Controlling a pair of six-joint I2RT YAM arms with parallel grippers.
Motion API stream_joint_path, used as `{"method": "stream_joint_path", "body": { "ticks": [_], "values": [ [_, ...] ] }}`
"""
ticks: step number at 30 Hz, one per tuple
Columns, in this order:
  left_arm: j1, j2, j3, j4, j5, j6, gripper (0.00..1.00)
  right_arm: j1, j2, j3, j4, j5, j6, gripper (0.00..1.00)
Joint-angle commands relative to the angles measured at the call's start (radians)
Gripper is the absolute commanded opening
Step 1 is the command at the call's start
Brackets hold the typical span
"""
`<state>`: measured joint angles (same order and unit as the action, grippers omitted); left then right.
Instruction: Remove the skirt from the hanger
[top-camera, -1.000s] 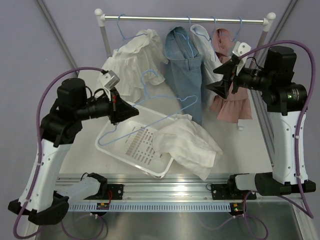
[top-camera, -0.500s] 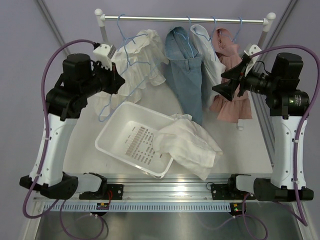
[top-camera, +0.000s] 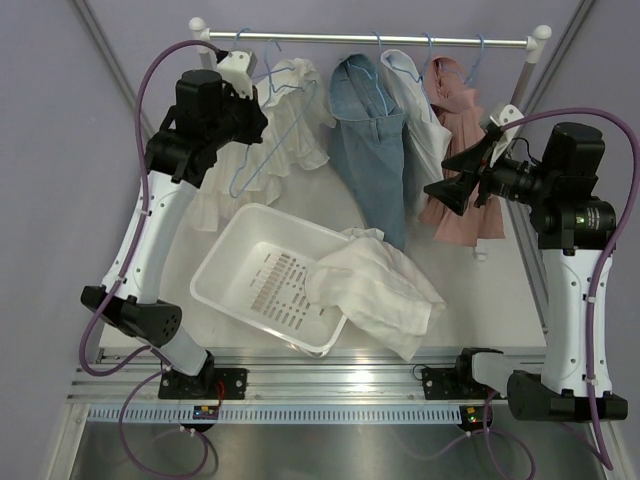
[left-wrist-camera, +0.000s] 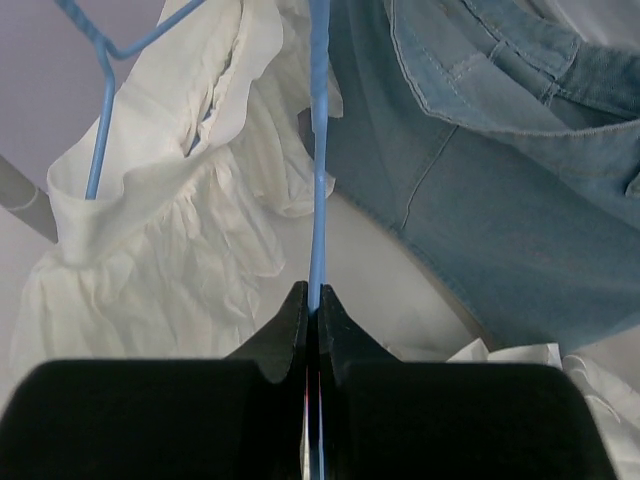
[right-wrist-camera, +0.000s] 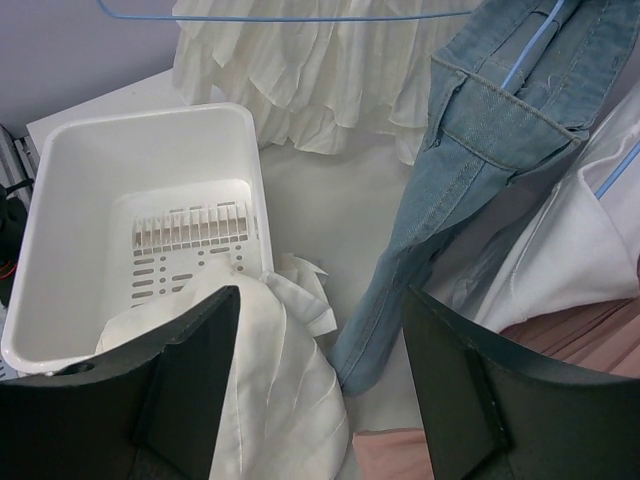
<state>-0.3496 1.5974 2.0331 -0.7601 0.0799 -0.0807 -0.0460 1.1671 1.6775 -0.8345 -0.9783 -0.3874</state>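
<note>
Near the rail (top-camera: 400, 40), your left gripper (left-wrist-camera: 312, 300) pinches the blue hanger (left-wrist-camera: 318, 150); your right gripper (right-wrist-camera: 318, 295) stands spread; the white skirt (top-camera: 375, 290) lies (partly) in the basket (top-camera: 225, 255).

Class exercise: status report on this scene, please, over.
Left gripper shut on bare blue hanger, up by the rail. Right gripper open, empty. White skirt off hanger, draped over basket rim. Nothing blocking seen.

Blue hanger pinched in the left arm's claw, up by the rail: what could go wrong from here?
The left gripper holds the blue hanger by thin wire only, so it might twist or slip. It sits close to the white ruffled garment and could snag there. The white skirt drapes over the rim of the basket and may slide out.
</note>
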Motion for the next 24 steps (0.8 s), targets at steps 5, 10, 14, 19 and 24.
{"method": "stream_joint_path", "body": {
  "ticks": [5,10,14,19,24],
  "values": [
    [0.003,0.010,0.050,0.241,0.030,-0.066,0.00,-0.012,-0.040,-0.059,0.035,-0.011,0.016,0.73],
    [0.001,0.071,0.085,0.298,0.054,-0.103,0.00,-0.012,-0.037,-0.076,0.044,-0.014,0.022,0.73],
    [-0.003,0.127,0.111,0.304,0.054,-0.125,0.00,-0.012,-0.040,-0.094,0.058,-0.014,0.033,0.73],
    [-0.017,0.159,0.099,0.308,0.060,-0.134,0.00,-0.018,-0.049,-0.111,0.058,-0.011,0.033,0.74],
    [-0.022,0.156,0.076,0.309,0.064,-0.142,0.06,-0.026,-0.058,-0.128,0.060,-0.013,0.032,0.74]
  ]
}}
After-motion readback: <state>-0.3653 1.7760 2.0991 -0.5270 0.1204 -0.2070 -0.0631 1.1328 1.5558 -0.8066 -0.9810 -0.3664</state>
